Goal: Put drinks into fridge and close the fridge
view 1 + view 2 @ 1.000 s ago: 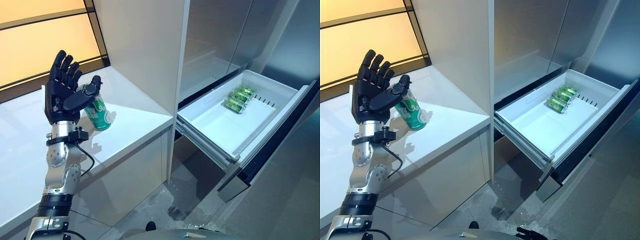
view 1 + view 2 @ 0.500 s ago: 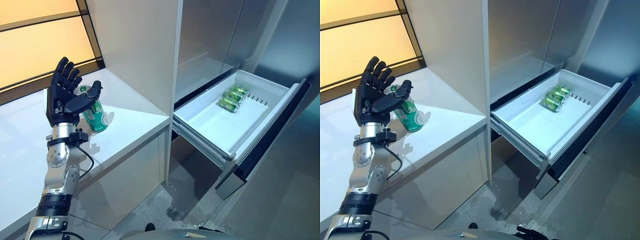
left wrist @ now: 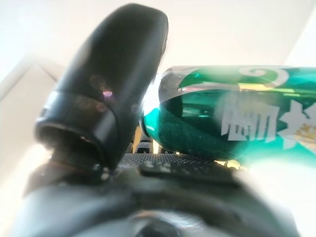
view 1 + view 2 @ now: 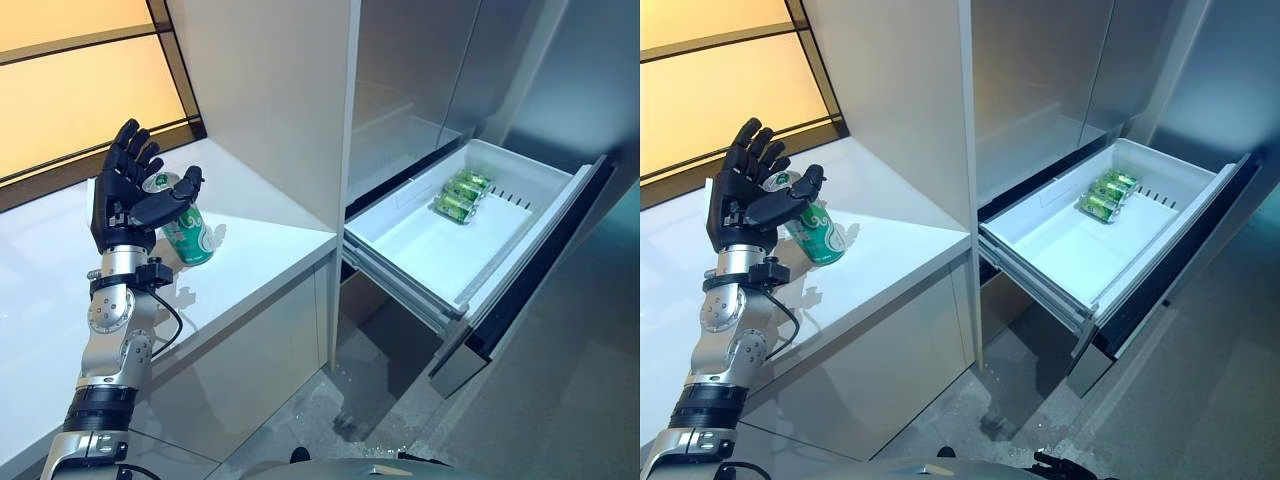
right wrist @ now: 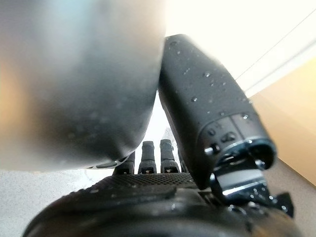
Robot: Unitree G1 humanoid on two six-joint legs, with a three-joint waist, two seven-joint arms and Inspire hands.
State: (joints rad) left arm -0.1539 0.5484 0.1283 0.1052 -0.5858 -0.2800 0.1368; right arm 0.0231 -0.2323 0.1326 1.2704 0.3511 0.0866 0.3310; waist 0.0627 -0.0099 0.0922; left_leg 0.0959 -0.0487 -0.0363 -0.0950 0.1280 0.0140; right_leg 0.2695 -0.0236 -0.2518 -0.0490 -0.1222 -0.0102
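The left hand [image 4: 127, 195] is raised above the white counter [image 4: 250, 250], with its palm turned toward the fridge side. Its fingers [image 4: 128, 150] are straight and spread, pointing upward, and the thumb [image 4: 170, 198] reaches across the front of a green can [image 4: 186, 228]. The can stands on the counter, upright, just beside the palm. In the left wrist view the green can [image 3: 237, 113] lies close against the palm next to the thumb [image 3: 108, 84], but the fingers do not curl round it; from the head views it looks like the thumb touches the can near its top, though I cannot say this for sure. To the right of the counter, past a tall white panel [image 4: 270, 100], the fridge drawer [image 4: 400, 245] is pulled out wide. Its white tub is mostly bare, and several green cans [image 4: 458, 196] lie on their sides together at the far end of it, near the back wall. Above the drawer are the closed grey fridge doors [image 4: 420, 70]. The right hand [image 5: 163, 202] shows a little at the bottom edge of the right eye view, and in its own wrist view, very close to the camera: its thumb [image 5: 207, 108] stands out large and some fingers [image 5: 150, 157] show beyond the palm, looking rather straight, beside a big blurred grey shape that I cannot identify.
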